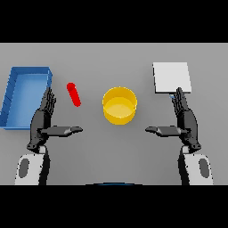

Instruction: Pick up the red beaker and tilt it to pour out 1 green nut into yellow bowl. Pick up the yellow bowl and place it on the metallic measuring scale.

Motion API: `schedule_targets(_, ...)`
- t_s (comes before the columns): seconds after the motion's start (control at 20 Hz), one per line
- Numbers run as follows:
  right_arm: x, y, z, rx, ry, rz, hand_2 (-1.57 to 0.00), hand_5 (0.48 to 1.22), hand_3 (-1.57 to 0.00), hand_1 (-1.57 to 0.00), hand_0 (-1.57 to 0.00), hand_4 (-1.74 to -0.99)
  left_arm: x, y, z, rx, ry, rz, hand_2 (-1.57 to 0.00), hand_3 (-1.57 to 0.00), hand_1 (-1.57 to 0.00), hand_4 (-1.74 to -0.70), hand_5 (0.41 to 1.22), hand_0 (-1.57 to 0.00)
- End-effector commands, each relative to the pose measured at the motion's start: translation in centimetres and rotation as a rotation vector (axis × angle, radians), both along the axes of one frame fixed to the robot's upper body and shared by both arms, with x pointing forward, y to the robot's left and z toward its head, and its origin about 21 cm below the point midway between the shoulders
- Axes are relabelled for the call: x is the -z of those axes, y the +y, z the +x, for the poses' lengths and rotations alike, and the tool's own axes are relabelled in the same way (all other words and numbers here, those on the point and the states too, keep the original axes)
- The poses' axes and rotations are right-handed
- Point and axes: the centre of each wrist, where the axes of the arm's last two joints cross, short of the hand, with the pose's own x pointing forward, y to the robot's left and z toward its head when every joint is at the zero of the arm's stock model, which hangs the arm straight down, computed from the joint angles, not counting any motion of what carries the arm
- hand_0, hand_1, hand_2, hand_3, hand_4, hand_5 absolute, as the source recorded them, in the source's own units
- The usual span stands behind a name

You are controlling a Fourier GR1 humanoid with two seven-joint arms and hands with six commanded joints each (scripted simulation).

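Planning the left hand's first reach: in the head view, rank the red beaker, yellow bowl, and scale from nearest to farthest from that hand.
From the left hand:
1. Red beaker, just ahead and to the right.
2. Yellow bowl, at table centre.
3. Scale, far right, by the right hand.

**Nothing to read here**

Standing over this desk (pixel 111 58), I can find no writing on anything. The red beaker (pixel 74 94), the yellow bowl (pixel 119 105), the pale square scale (pixel 172 77) at far right and the blue tray (pixel 26 95) at far left are all plain-faced: no labels, brand marks, numbers or signs can be read on them.
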Motion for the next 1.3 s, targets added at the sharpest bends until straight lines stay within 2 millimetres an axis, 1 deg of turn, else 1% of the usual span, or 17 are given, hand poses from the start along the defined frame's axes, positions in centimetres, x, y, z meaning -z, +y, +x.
schedule_targets(0.0, 0.0, 0.1, 0.0, 0.0, 0.0, 0.001, 0.0, 0.572, 0.0, 0.0, 0.0, -1.177, 0.0, 0.0, -0.1, -0.001, -0.002, -0.001, 0.0, 0.0, 0.0, -1.2, 0.677, 0.0)
schedule_targets(0.25, -0.1, 0.7, 0.4, -0.001, -0.001, 0.001, 0.0, 0.572, 0.0, 0.0, 0.0, -1.177, 0.1, 0.2, -1.0, -0.002, -0.011, 0.003, 0.0, 0.0, 0.0, -1.2, 0.677, 0.0)
schedule_targets(0.3, -0.3, 0.1, -0.1, -0.008, -0.033, -0.12, 0.0, 0.572, 0.0, 0.0, 0.0, -1.177, -0.2, 0.3, -1.9, 0.03, -0.04, 0.059, 0.0, 0.0, 0.0, -1.2, 0.677, 0.0)
schedule_targets(0.35, -0.8, 0.1, -0.3, -0.019, -0.064, -0.183, 0.0, 0.573, 0.0, 0.0, 0.0, -1.178, -0.6, 0.3, -2.4, 0.057, -0.05, 0.099, 0.0, 0.0, 0.0, -1.2, 0.677, 0.0)
schedule_targets(0.45, -1.1, 0.1, -0.6, -0.036, -0.074, -0.231, 0.0, 0.579, 0.0, 0.0, 0.0, -1.19, -1.1, 0.4, -3.2, 0.077, -0.063, 0.134, 0.0, 0.0, 0.0, -1.2, 0.674, 0.0)
schedule_targets(0.5, -1.2, 0.4, -0.8, -0.043, -0.077, -0.238, 0.0, 0.582, 0.0, 0.0, 0.0, -1.193, -1.3, 0.0, -3.5, 0.086, -0.059, 0.143, 0.0, 0.0, 0.0, -1.2, 0.672, 0.0)
schedule_targets(0.6, -1.2, 0.3, -0.6, -0.053, -0.066, -0.253, 0.0, 0.584, 0.0, 0.0, 0.0, -1.196, -1.5, 0.0, -3.2, 0.08, -0.013, 0.152, 0.0, 0.0, 0.0, -1.19, 0.663, 0.0)
schedule_targets(0.65, -1.0, 0.3, -0.8, -0.061, -0.061, -0.23, 0.0, 0.585, 0.0, 0.0, 0.0, -1.206, -1.5, -0.2, -3.1, 0.084, -0.012, 0.154, 0.0, 0.0, 0.0, -1.18, 0.66, 0.0)
schedule_targets(0.7, -1.1, 0.2, -1.1, -0.067, -0.081, -0.205, 0.0, 0.59, 0.0, 0.0, 0.0, -1.225, -1.6, 0.0, -3.2, 0.085, -0.015, 0.164, 0.0, 0.0, 0.0, -1.18, 0.657, 0.0)
schedule_targets(0.8, -1.1, 0.0, -0.9, -0.077, -0.072, -0.191, 0.0, 0.604, 0.0, 0.0, 0.0, -1.261, -1.7, -0.6, -3.1, 0.1, -0.02, 0.164, 0.0, 0.0, 0.0, -1.17, 0.652, 0.0)
schedule_targets(0.85, -1.2, -0.1, -0.9, -0.078, -0.08, -0.19, 0.0, 0.611, 0.0, 0.0, 0.0, -1.272, -1.4, -0.6, -3.0, 0.102, 0.0, 0.156, 0.0, 0.0, 0.0, -1.18, 0.655, 0.0)
schedule_targets(1.0, -1.4, 0.0, -0.6, -0.1, -0.104, -0.188, 0.0, 0.624, 0.0, 0.0, 0.0, -1.292, -0.8, -1.1, -1.6, 0.095, 0.025, 0.168, 0.0, 0.0, 0.0, -1.19, 0.658, 0.0)
schedule_targets(1.1, -1.2, -0.5, -0.7, -0.098, -0.101, -0.19, 0.0, 0.623, 0.0, 0.0, 0.0, -1.294, -0.4, -0.8, -0.4, 0.085, 0.032, 0.184, 0.0, 0.0, 0.0, -1.2, 0.661, 0.0)
schedule_targets(1.15, -1.3, -0.4, -0.5, -0.101, -0.098, -0.187, 0.0, 0.623, 0.0, 0.0, 0.0, -1.295, -0.1, -0.9, 0.3, 0.085, 0.037, 0.188, 0.0, 0.0, 0.0, -1.21, 0.664, 0.0)
schedule_targets(1.2, -1.2, -0.2, -0.7, -0.107, -0.108, -0.184, 0.0, 0.621, 0.0, 0.0, 0.0, -1.296, 0.1, -0.8, 1.2, 0.073, 0.045, 0.198, 0.0, 0.0, 0.0, -1.21, 0.663, 0.0)
schedule_targets(1.25, -1.3, -0.4, -0.6, -0.104, -0.101, -0.187, 0.0, 0.617, 0.0, 0.0, 0.0, -1.292, 0.3, -1.1, 2.1, 0.074, 0.04, 0.197, 0.0, 0.0, 0.0, -1.21, 0.659, 0.0)
